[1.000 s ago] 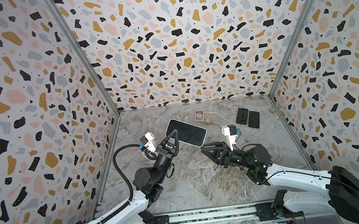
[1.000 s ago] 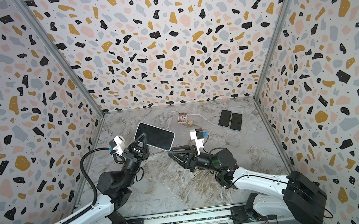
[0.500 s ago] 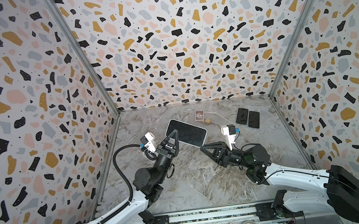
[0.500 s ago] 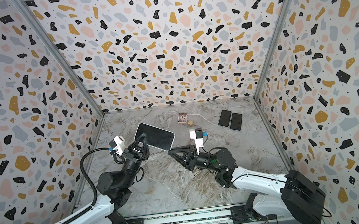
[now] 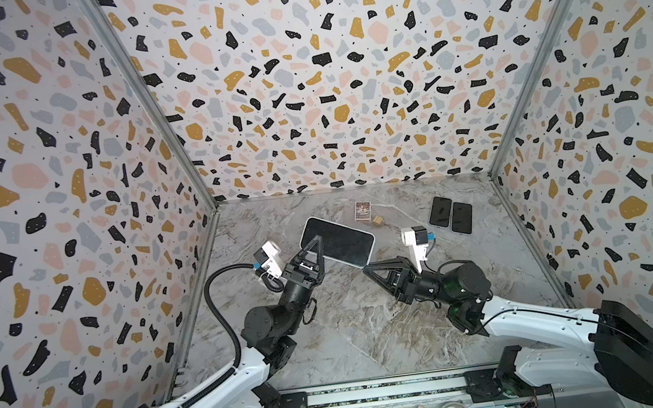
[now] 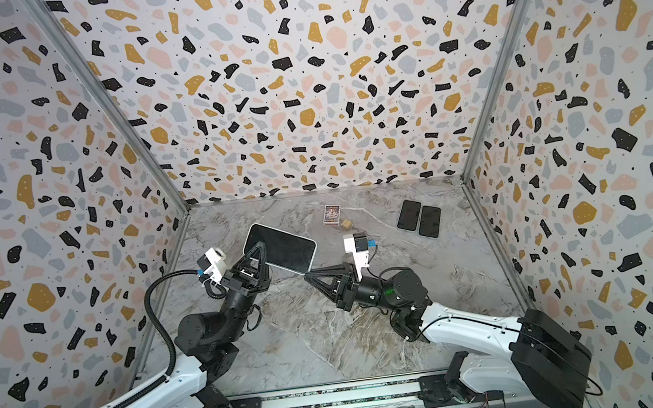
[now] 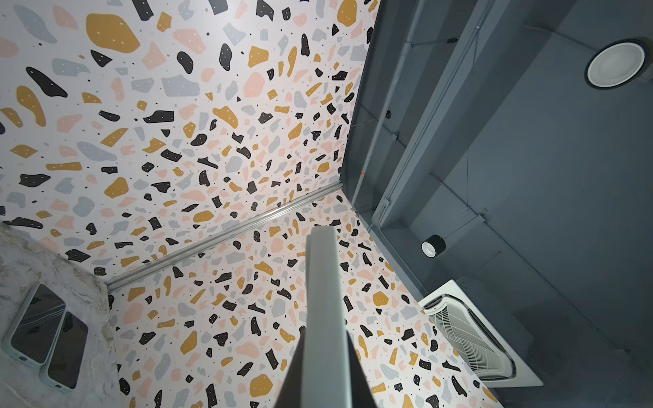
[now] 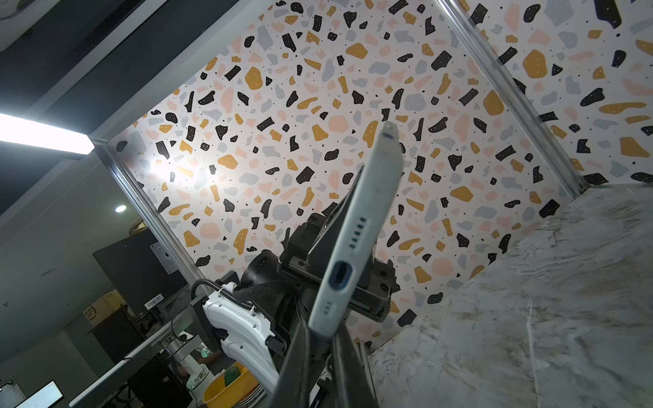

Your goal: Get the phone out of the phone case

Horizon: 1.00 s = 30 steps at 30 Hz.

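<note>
The phone (image 5: 337, 240) (image 6: 279, 249), dark screen up, sits in a pale phone case (image 8: 357, 240) and is held tilted above the marble floor in both top views. My left gripper (image 5: 317, 240) (image 6: 260, 247) is shut on its left end; the case's pale side (image 7: 319, 300) runs up between the left gripper's (image 7: 323, 356) jaws. My right gripper (image 5: 365, 268) (image 6: 307, 275) is shut on the near right corner. In the right wrist view the case's end with the charging port runs down between the right gripper's (image 8: 319, 333) dark fingers.
Two dark phones (image 5: 450, 213) (image 6: 418, 219) (image 7: 42, 335) lie side by side at the back right. A small card box (image 5: 362, 211) and a little wooden block (image 5: 378, 220) lie behind the held phone. Patterned walls enclose three sides.
My right gripper's jaws have closed onto the near corner of the cased phone. The left gripper and the phone have stayed where they were.
</note>
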### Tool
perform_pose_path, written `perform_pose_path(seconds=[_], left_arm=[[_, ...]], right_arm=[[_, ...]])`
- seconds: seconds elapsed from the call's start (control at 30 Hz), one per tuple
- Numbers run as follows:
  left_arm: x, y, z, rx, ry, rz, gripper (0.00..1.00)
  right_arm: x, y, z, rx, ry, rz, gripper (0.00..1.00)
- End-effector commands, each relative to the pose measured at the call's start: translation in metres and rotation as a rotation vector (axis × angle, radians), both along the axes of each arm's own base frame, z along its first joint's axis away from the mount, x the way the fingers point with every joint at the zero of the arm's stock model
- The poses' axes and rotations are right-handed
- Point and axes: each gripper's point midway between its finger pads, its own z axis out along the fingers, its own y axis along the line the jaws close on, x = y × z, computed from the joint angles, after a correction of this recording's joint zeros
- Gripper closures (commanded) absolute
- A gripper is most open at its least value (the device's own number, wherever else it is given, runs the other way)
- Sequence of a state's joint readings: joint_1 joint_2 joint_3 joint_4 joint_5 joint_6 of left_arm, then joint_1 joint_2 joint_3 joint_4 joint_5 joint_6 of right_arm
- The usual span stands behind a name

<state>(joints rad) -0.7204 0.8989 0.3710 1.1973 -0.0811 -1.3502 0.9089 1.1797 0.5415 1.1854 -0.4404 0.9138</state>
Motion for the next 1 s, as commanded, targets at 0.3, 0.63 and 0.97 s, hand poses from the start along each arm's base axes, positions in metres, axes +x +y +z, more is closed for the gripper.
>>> perform_pose_path(seconds=[0.3,0.63,0.97], left_arm=[[-0.014,0.001,0.031,-0.082,-0.053,-0.078,1.00],[-0.016,-0.002,0.032,-0.062,-0.053,-0.088,1.00],[-0.012,0.006,0.028,-0.065,-0.038,-0.037,1.00]], right_arm=[[0.006,0.004,0.010,-0.031,-0.110,-0.051,1.00],[0.014,0.007,0.002,-0.079,-0.124,-0.082,1.00],[-0.004,-0.013,-0.008,-0.026,-0.096,-0.049,0.46]])
